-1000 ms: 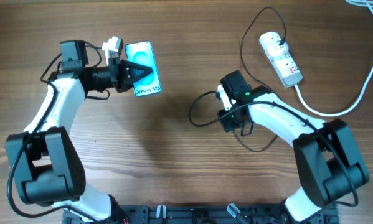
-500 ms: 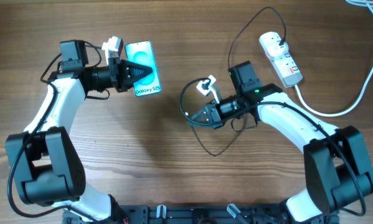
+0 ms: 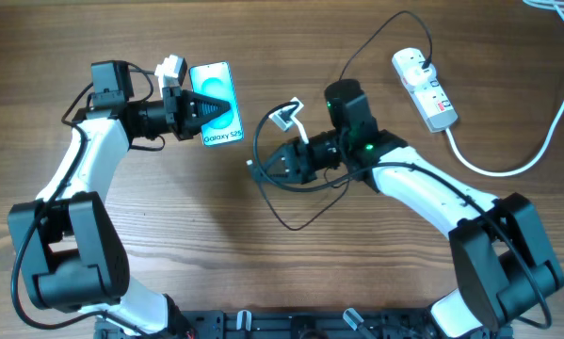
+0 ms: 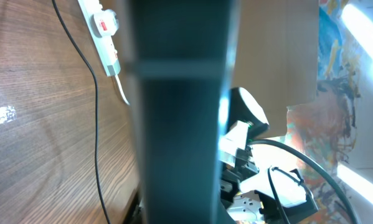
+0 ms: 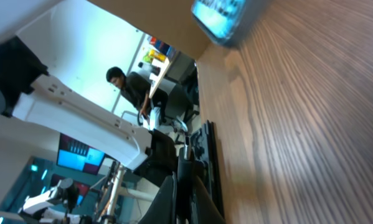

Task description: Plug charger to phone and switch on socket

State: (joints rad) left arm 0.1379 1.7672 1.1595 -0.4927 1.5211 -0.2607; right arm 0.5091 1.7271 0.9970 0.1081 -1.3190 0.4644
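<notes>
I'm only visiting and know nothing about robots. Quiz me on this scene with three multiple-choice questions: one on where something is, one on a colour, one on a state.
1. Where in the overhead view is the power strip?
A) upper right
B) lower left
C) dead centre

2. What colour is the charger cable?
A) white
B) black
C) red

3. The charger's plug is:
A) in the right pincer, apart from the phone
B) pushed into the phone
C) lying on the power strip

Key: 1A, it lies far right near the top. 2B, it is a thin black loop. 3A, a clear gap separates plug and phone.
</notes>
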